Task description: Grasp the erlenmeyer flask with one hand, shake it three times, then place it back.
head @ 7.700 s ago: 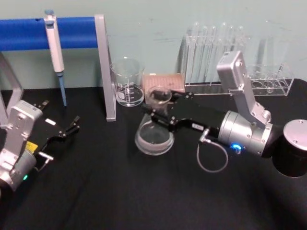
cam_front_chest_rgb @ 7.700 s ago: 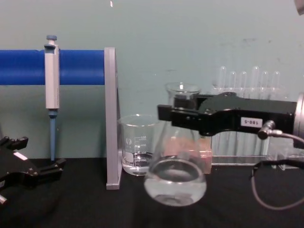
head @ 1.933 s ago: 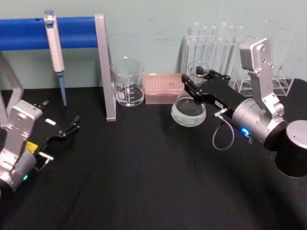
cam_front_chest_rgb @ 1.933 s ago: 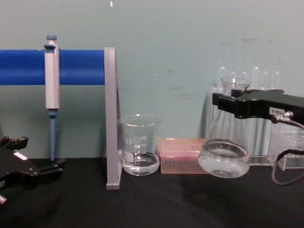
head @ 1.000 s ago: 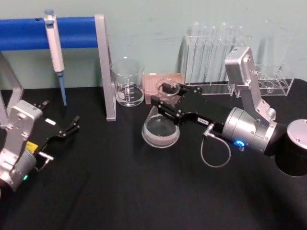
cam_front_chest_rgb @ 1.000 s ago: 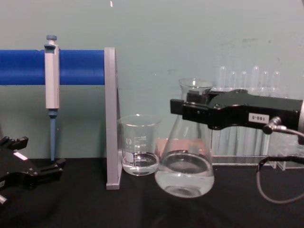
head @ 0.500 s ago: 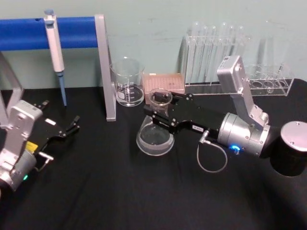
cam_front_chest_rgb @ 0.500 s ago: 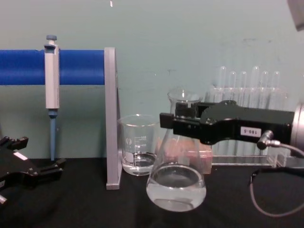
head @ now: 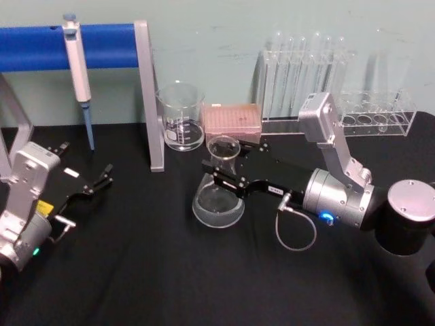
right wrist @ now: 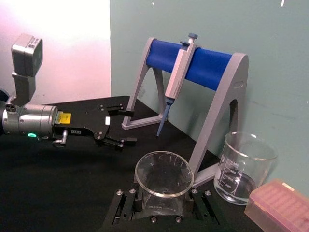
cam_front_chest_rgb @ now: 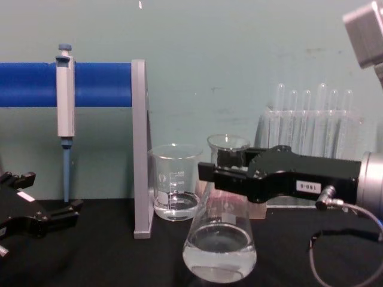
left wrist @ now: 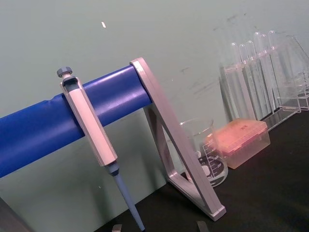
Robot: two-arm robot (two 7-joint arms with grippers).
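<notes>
I have the right black two-fingered gripper (cam_front_chest_rgb: pixel 218 170) with its fingers pinching the neck of the clear glass conical erlenmeyer flask (cam_front_chest_rgb: pixel 219 242), whose wide base hangs below them above the black surface (head: pixel 170 272). Glass, liquid sloshing: fragile, slippery, bottom-heavy, so the neck suits. The straight-sided glass beaker (cam_front_chest_rgb: pixel 175 188) and grey pipette stand post (cam_front_chest_rgb: pixel 140 149) stand just beyond the fingers. The left black gripper (head: pixel 95 185) rests well apart, fingers spread.

Even indoor light, soft focus throughout
</notes>
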